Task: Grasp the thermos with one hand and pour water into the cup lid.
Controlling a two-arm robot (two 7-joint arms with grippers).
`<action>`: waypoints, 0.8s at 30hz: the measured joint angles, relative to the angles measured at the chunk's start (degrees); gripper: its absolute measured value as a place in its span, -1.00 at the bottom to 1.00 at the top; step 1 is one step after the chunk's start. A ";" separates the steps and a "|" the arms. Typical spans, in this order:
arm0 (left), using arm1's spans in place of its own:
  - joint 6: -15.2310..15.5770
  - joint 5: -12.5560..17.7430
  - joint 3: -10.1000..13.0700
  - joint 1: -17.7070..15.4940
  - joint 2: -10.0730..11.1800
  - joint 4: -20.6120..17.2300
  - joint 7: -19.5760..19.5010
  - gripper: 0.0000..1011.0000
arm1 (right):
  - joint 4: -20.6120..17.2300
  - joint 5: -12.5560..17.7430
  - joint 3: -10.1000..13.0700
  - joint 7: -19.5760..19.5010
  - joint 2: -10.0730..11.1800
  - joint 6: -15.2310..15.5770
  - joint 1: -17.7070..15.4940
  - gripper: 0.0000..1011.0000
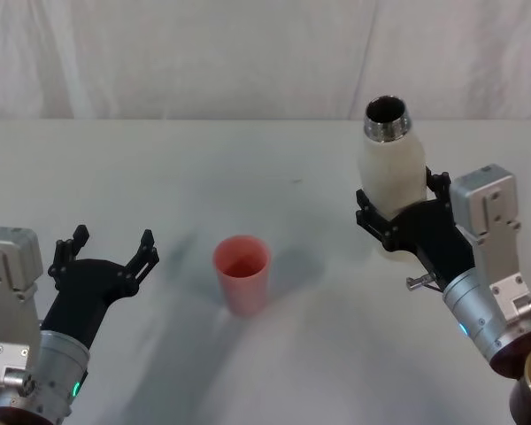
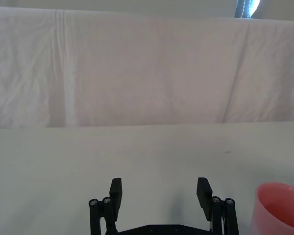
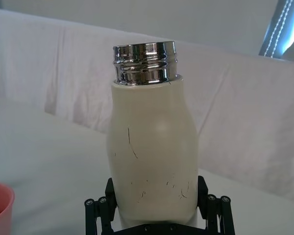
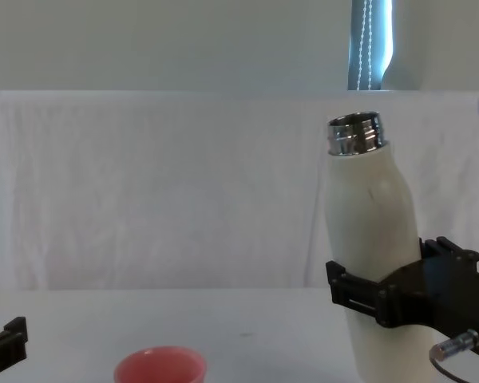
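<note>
Two grippers of mine sit near the desk's (image 1: 274, 354) front edge, one toward each front corner. My left gripper (image 1: 106, 248) hangs low by the front-left part of the desk, its fingers (image 2: 116, 192) spread wide with nothing between them; in the chest view it is cut off at the frame's lower left, with just a black tip showing.

My right gripper (image 1: 398, 212) is at the front-right, its jaws closed around the lower body of the thermos (image 1: 391, 177), pads pressed on both sides. The thermos leans slightly, its neck tipped toward my left. Its base is hidden behind my gripper in the head view and cut off in the chest view, so I cannot tell whether it rests on the desk or is lifted clear. The chrome threaded neck is open at the top and dark inside; I cannot make out any liquid in it. Fine dark scratches mark the cream body in the right wrist view, but I read no brand or lettering there.

The cup lid stands upright near the middle of the desk, between my grippers, apart from both. Its pink inside looks bare, though I cannot be sure it is dry.

Beyond the desk's far edge hangs a white cloth backdrop (image 4: 160, 183).
</note>
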 joint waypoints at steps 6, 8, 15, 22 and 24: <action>0.00 0.00 0.00 0.00 0.00 0.00 0.00 0.98 | 0.27 -3.85 -1.01 -0.71 0.27 0.01 0.56 0.91; 0.00 0.00 0.00 0.00 0.00 0.00 0.00 0.98 | 0.44 -5.21 -1.38 -0.99 0.35 -0.05 0.74 0.91; 0.00 0.00 0.00 0.00 0.00 0.00 0.00 0.98 | 1.08 -9.55 -2.75 -1.98 0.36 -0.63 1.29 0.91; 0.00 0.00 0.00 0.00 0.00 0.00 0.00 0.98 | 1.86 -15.08 -4.67 -3.25 0.50 -1.08 1.83 0.91; 0.00 0.00 0.00 0.00 0.00 0.00 0.00 0.98 | 2.08 -16.13 -5.03 -3.47 0.54 -1.11 1.99 0.91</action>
